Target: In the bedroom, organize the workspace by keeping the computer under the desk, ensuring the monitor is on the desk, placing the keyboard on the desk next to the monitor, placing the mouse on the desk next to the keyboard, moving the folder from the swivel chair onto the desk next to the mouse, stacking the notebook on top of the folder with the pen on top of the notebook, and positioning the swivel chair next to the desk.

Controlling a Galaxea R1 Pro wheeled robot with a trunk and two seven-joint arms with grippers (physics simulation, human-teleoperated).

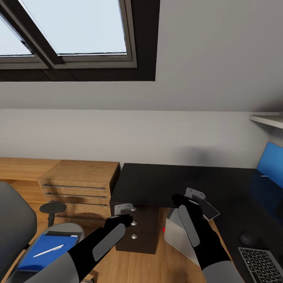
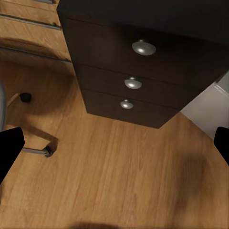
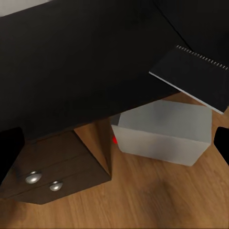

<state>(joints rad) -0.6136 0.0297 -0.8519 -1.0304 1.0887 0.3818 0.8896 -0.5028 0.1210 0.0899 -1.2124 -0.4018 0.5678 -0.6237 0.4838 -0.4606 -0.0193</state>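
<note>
The black desk (image 1: 169, 182) stands ahead, its drawers (image 2: 133, 62) below the top. On the floor beside the drawers sits the pale computer (image 3: 162, 131), partly under the desk's edge, its red light showing. The dark notebook (image 3: 200, 76) lies on the desk and overhangs that edge. My right gripper (image 3: 114, 148) hovers open above the computer and the notebook. My left gripper (image 2: 114, 148) hangs open in front of the drawers. At lower left, the blue folder (image 1: 47, 251) lies on the swivel chair (image 1: 13, 228) with the pen (image 1: 48, 250) on it. The keyboard (image 1: 261, 263) and mouse (image 1: 248, 238) lie on the desk's right wing. The monitor is partly in view.
A light wooden drawer unit (image 1: 78, 184) stands left of the desk against the wall. The monitor's blue screen and a shelf (image 1: 269, 119) are at the right. The chair's chrome base (image 2: 36, 151) lies near my left arm, on wooden floor (image 2: 124, 181).
</note>
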